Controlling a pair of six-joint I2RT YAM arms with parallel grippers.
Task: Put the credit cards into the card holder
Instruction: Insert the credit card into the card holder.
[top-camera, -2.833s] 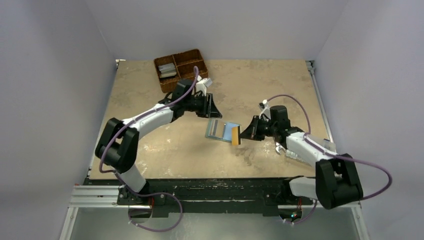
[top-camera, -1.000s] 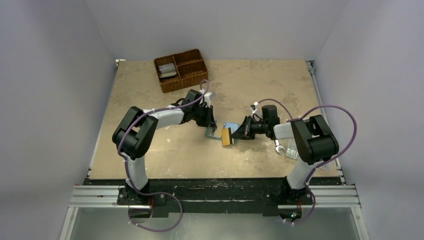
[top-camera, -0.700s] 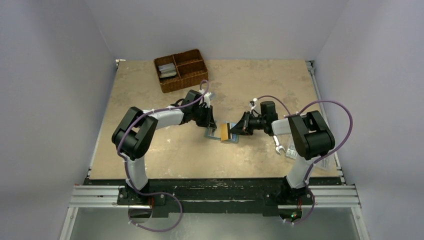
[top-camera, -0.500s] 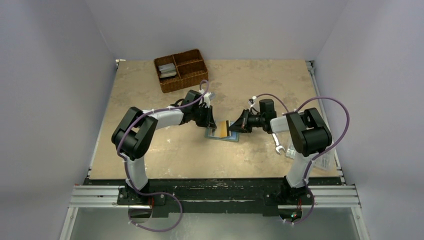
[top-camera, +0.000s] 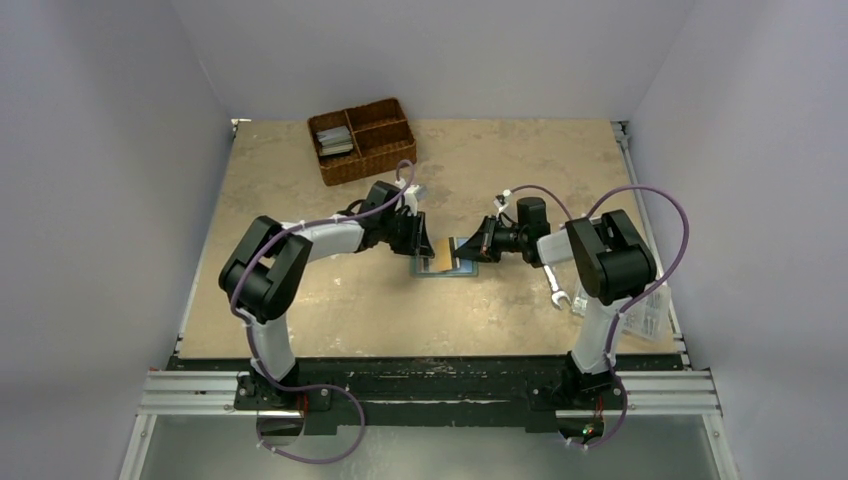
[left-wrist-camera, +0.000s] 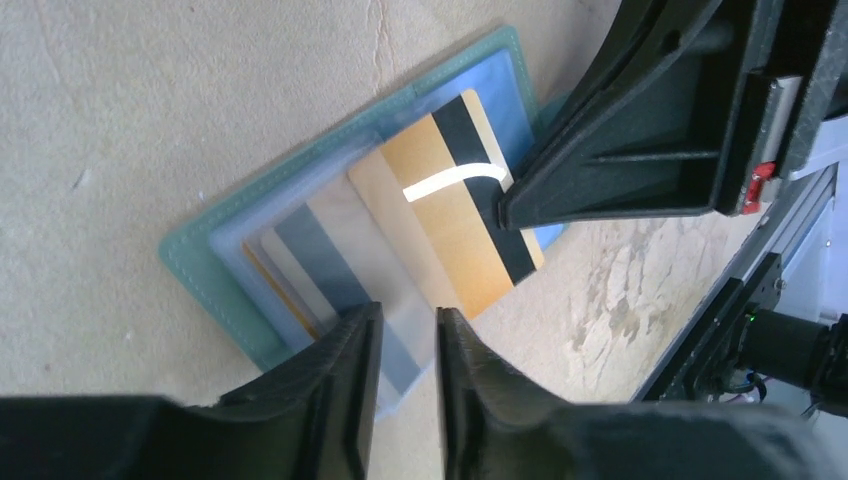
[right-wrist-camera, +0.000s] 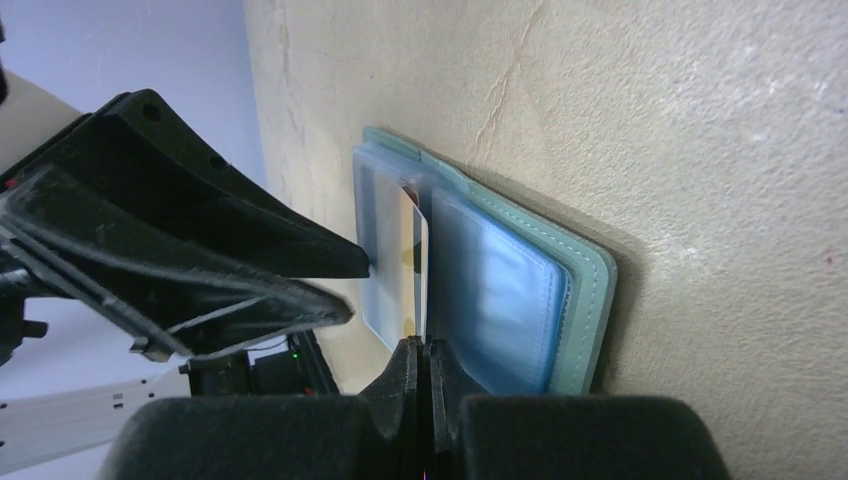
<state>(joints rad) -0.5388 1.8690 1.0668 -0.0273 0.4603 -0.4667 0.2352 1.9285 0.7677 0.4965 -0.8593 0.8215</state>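
The teal card holder lies open on the table between my grippers, its clear sleeves showing in the left wrist view and the right wrist view. My right gripper is shut on a yellowish card with a black stripe. The card lies over the open holder, its far end among the sleeves. My left gripper stands at the holder's left edge, jaws a narrow gap apart over a clear sleeve with a grey card in it.
A brown wicker basket stands at the back left, with several cards in one compartment. A silver wrench and a clear plastic box lie under the right arm.
My right gripper has carried the yellowish card left and down, from above the holder to lying over its sleeves. My left gripper has come down to the holder's left edge.
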